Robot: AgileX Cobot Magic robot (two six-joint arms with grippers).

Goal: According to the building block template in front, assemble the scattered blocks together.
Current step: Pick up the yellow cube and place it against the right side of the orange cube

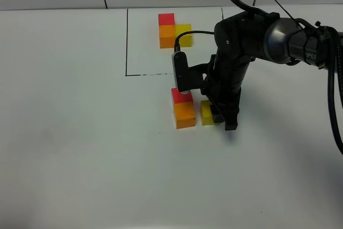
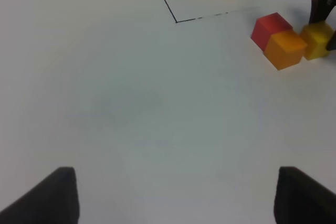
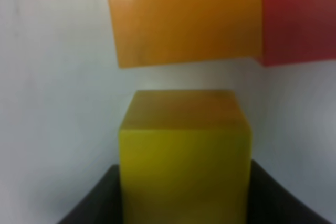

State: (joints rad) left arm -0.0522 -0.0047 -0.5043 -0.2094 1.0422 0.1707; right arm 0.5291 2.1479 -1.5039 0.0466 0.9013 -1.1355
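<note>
Right, the right gripper [image 1: 224, 117] is down at the table [image 1: 80, 132], planted against the right-hand side of the yellow block [image 1: 207, 112]. From the right wrist, that yellow block [image 3: 185, 156] fills the lower middle of the picture, seated between the two dark fingers [image 3: 94, 203], so the jaws are clamped on the yellow block. Just ahead of it sits the orange block [image 3: 186, 17], with the red block [image 3: 299, 17] joined to the orange one's side. A thin strip of white table shows between yellow and orange, so those two are close but apart.

Up in the high view, the red block [image 1: 181, 96] and orange block [image 1: 184, 115] sit touching, red on the far side, orange nearer the camera, and the yellow one lies just to the right of the orange.

Beyond them, inside the black-lined rectangle [image 1: 127, 41], stands the building block template [image 1: 172, 30]: red at the back, orange in front of it, yellow to the orange's right, an L shape.

Over on the left wrist view, the left gripper [image 2: 176, 195] hangs well away from all of it over bare table, its two dark fingertips [image 2: 55, 192] spread wide with nothing between them. The red block [image 2: 269, 29], orange block [image 2: 286, 48] and yellow block [image 2: 317, 39] show far off near the picture's edge.
</note>
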